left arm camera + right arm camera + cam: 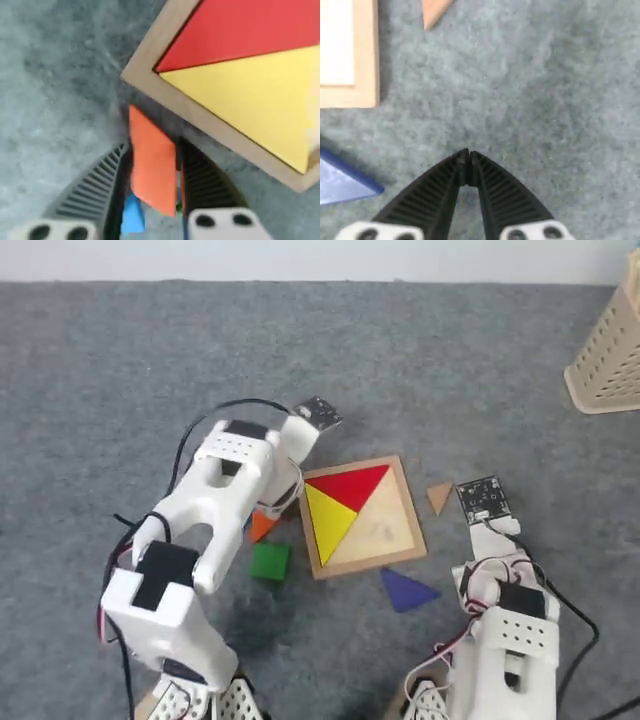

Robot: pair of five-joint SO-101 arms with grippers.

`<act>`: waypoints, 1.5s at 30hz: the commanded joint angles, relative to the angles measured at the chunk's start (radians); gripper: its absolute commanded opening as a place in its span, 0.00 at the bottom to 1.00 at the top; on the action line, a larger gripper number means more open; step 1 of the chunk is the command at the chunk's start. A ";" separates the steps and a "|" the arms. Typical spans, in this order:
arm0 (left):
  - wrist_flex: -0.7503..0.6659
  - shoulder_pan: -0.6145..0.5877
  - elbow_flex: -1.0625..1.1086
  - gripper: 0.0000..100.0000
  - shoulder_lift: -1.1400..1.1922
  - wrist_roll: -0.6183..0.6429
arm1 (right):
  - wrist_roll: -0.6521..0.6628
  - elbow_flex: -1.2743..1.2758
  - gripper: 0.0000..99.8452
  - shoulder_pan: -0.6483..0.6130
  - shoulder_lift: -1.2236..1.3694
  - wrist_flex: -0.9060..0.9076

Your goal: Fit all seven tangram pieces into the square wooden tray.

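Note:
The square wooden tray (pixel 412 512) holds a red triangle (pixel 352 485) and a yellow triangle (pixel 328 520). Just off the tray's left corner (pixel 145 70), my left gripper (pixel 152 150) is part open around a flat orange piece (pixel 152 172); this orange piece (pixel 261 526) peeks out beside the left arm in the high view. A green square (pixel 270 562) lies below it. A blue triangle (pixel 406 590) and a small wooden triangle (pixel 438 496) lie on the carpet by the tray's right side. My right gripper (pixel 469 159) is shut and empty over bare carpet, with the blue triangle (pixel 340 181) beside it.
A slotted beige basket (pixel 610 350) stands at the far right edge. Something blue (pixel 132 215) shows under the orange piece. The tray's corner (pixel 366 75) and the wooden triangle (pixel 434 10) lie ahead of the right gripper. Grey carpet covers the table.

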 commanded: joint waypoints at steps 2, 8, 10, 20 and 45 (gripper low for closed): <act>0.127 -0.015 -0.168 0.05 0.003 0.021 | 0.012 -0.008 0.01 0.015 -0.024 0.018; 0.170 -0.028 -0.285 0.10 0.002 0.061 | 0.012 -0.008 0.01 0.015 -0.024 0.018; 0.153 -0.048 -0.280 0.10 -0.020 0.060 | 0.012 -0.008 0.01 0.015 -0.024 0.018; -0.029 -0.077 0.068 0.14 -0.215 -0.049 | 0.014 -0.006 0.01 -0.012 -0.025 0.019; -0.048 -0.029 0.246 0.16 -0.445 -0.083 | 0.014 -0.006 0.01 -0.010 -0.027 0.021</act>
